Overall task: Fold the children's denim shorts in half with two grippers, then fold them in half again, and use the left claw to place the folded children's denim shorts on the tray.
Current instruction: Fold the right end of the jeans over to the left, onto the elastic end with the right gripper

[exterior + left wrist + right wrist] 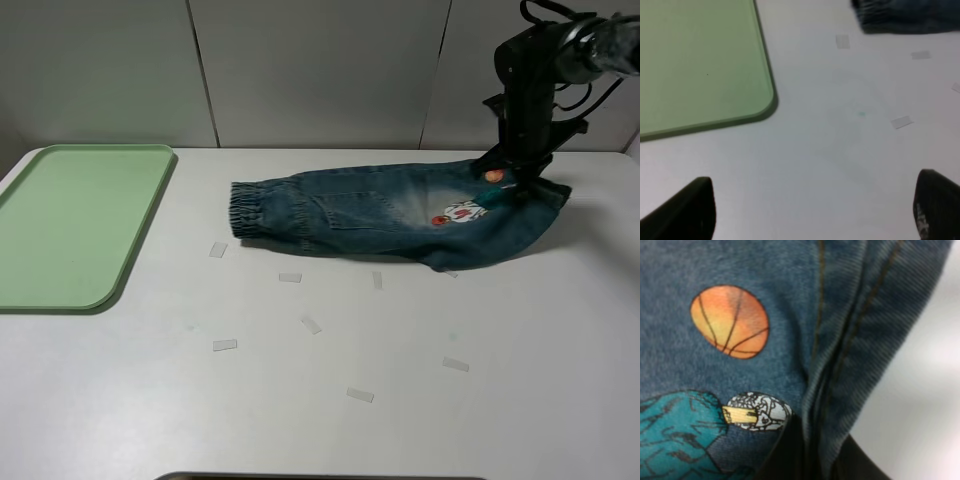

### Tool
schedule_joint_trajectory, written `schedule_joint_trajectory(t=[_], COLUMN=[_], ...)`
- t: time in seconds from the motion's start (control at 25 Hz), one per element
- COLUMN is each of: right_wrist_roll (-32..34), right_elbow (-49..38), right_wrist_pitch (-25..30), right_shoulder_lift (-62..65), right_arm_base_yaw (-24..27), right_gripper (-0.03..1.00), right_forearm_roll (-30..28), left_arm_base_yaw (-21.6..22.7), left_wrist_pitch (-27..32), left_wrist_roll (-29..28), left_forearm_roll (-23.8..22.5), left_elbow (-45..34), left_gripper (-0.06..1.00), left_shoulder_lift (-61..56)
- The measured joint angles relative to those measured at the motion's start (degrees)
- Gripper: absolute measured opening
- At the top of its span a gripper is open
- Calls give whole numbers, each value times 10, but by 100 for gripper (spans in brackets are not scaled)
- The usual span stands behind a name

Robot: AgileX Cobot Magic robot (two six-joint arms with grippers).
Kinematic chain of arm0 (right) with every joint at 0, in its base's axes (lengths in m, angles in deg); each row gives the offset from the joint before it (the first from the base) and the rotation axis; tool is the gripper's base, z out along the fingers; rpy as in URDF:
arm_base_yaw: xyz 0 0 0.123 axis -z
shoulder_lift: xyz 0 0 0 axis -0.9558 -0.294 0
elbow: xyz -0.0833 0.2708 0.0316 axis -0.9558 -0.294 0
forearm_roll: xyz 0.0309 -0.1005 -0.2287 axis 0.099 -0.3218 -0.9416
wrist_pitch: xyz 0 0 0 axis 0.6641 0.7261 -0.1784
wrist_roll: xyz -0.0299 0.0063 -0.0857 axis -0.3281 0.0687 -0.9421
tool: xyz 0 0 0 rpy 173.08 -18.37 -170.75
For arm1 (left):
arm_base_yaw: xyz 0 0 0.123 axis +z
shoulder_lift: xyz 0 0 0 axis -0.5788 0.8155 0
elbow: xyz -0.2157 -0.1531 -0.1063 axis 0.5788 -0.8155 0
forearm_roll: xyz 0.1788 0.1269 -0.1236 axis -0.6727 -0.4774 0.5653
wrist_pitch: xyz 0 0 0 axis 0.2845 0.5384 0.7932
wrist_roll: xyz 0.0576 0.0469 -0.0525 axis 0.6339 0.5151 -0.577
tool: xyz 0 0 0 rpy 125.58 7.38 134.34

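Note:
The children's denim shorts [380,210] lie across the far middle of the white table, elastic cuff to the left, printed patches to the right. My right gripper [515,185] is lifting their right end. In the right wrist view the jaws [816,463] are closed on a ridge of denim [840,340] beside an orange basketball print [730,322]. My left gripper [815,215] is open and empty, hovering over bare table near the corner of the green tray [700,60]. The shorts' cuff [905,15] shows beyond it. The left gripper is out of the exterior view.
The green tray [80,225] lies on the left side of the table with nothing on it. Several small clear tape pieces [290,277] are scattered on the table in front of the shorts. A grey wall stands behind the table.

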Motion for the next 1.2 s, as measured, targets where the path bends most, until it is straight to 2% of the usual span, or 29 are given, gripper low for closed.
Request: schedule_joint_trajectory(t=[0.08,0.28,0.44,0.6,0.92,1.2], right_wrist_roll=[13,18,20,21,28,94], right_elbow=[0,0,0,0,0,0], right_wrist_pitch=[7,24,54,56,33,-30], right_shoulder_lift=[21,64,87,95,97,97], right_arm_base_yaw=[4,-18,-62,-115,-206,-260], right_gripper=[1,1,1,1,1,1], right_forearm_roll=[-21,-9,39,92,193,239], left_arm_base_yaw=[0,0,0,0,0,0], left_wrist_pitch=[0,0,0,0,0,0], left_wrist_roll=[0,0,0,0,0,0], left_forearm_roll=[0,0,0,0,0,0], left_elbow=[0,0,0,0,0,0], left_gripper=[79,79,79,79,79,79], left_shoulder_lift=[0,0,0,0,0,0])
